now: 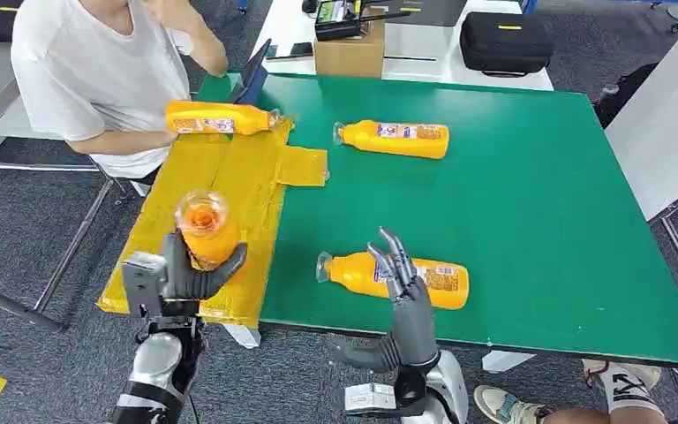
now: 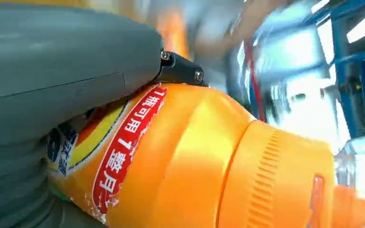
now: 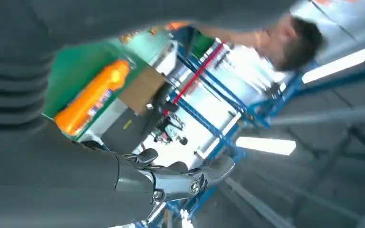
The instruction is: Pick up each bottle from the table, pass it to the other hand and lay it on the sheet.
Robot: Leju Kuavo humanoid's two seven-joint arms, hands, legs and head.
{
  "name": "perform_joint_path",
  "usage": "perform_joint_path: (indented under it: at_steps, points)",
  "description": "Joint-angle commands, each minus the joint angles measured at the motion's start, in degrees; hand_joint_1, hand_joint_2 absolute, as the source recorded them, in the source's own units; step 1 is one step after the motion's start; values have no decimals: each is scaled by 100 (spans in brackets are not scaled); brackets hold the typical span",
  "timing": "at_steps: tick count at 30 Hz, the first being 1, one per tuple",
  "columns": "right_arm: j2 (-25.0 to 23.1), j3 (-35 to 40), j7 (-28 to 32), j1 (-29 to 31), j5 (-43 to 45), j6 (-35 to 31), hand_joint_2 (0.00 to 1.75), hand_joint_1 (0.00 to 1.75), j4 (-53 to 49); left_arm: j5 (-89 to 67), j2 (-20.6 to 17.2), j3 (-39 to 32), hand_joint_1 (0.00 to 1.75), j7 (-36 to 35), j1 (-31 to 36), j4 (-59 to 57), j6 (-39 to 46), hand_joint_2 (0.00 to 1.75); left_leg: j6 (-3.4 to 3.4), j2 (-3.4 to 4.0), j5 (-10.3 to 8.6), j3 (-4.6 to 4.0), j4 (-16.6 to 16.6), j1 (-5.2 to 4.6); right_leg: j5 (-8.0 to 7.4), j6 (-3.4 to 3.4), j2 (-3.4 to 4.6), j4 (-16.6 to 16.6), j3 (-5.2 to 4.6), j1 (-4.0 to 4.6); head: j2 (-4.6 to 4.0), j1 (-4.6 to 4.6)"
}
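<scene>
My left hand [image 1: 190,274] grips an orange bottle [image 1: 206,228] and holds it upright above the near end of the yellow sheet [image 1: 229,181], cap toward my head camera. In the left wrist view the same bottle [image 2: 185,156] lies close against the grey thumb. My right hand [image 1: 406,296] stands open with fingers pointing up, in front of a second orange bottle [image 1: 433,281] lying on the green table [image 1: 538,212]. A third bottle [image 1: 395,139] lies at the far middle of the table. A fourth [image 1: 221,118] lies at the sheet's far end, where a person's hand touches it.
A person in a white shirt [image 1: 97,71] sits at the table's far left corner. A cardboard box [image 1: 349,53] and a black case [image 1: 505,42] stand beyond the far edge. Someone's feet [image 1: 574,397] are on the floor at my near right.
</scene>
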State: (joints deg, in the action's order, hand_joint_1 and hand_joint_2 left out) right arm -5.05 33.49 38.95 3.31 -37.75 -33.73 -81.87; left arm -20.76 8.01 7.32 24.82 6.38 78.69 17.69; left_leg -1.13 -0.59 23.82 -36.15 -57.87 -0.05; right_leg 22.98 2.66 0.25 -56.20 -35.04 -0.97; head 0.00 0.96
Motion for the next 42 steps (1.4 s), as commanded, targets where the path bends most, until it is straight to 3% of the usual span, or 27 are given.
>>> perform_joint_path:
  at_steps: [1,7,14,21,23,27,28,29,30,31,36,39,42]
  points:
    - [74,-86,105,258,392,419,0,0,-374,-3002,-816,318,175,-372,1342,-2434,488,175,5,-13,-2,21,8,-1,5,-10,-15,4,24,0,-2,0]
    - [116,39,105,312,582,462,0,0,-318,-3305,-854,391,175,-401,1593,-2907,574,175,3,7,0,15,4,1,0,-7,-4,2,17,2,0,-2]
    - [125,211,105,548,1412,835,0,0,-1,-3954,-881,538,175,-580,2840,-4999,453,175,3,-4,-3,16,3,3,1,-8,-10,1,19,4,-2,0]
    - [100,173,105,596,1696,920,0,0,111,-3739,-771,426,175,-303,3022,-5428,-129,175,3,5,2,25,3,4,4,-8,-3,1,28,5,0,0]
    - [113,177,105,612,1736,897,0,0,141,-3737,-738,475,162,-255,3008,-5450,-309,175,3,6,5,29,3,5,6,-9,-2,2,34,7,0,-2]
    - [113,177,105,612,1736,897,0,0,141,-3737,-738,475,162,-255,3008,-5450,-309,175,2,-1,-1,21,5,0,1,-7,-4,2,28,2,0,0]
    - [104,165,105,630,1748,916,0,0,181,-3698,-733,462,150,-224,3020,-5478,-414,175,4,0,3,30,3,3,3,-10,-4,3,37,5,0,0]
    - [114,187,105,648,1780,907,0,0,197,-3600,-720,461,56,-108,3044,-5492,-734,175,3,1,1,27,4,2,1,-9,-2,3,32,4,0,0]
    - [117,189,105,657,1795,901,0,0,224,-3556,-701,464,7,-54,3055,-5500,-866,175,5,4,5,37,2,5,5,-13,-1,3,44,7,-2,0]
    - [112,185,105,668,1806,916,0,0,249,-3542,-699,485,0,-2,3072,-5506,-971,175,3,1,1,29,3,3,2,-10,-2,2,36,5,0,0]
    - [126,210,105,740,1882,876,0,0,383,-3240,-660,430,0,146,3196,-5501,-1696,175,-4,3,-7,17,1,2,-2,-5,-4,0,24,4,0,0]
    - [158,309,105,843,1986,832,0,0,495,-2574,-701,256,0,742,3165,-5326,-2732,175,2,2,0,42,4,5,7,-12,-7,3,49,7,0,2]
    - [194,392,105,924,2085,741,0,0,606,-2088,-733,210,0,1099,3036,-4975,-3182,175,1,10,-1,36,4,4,2,-10,4,3,42,6,0,-2]
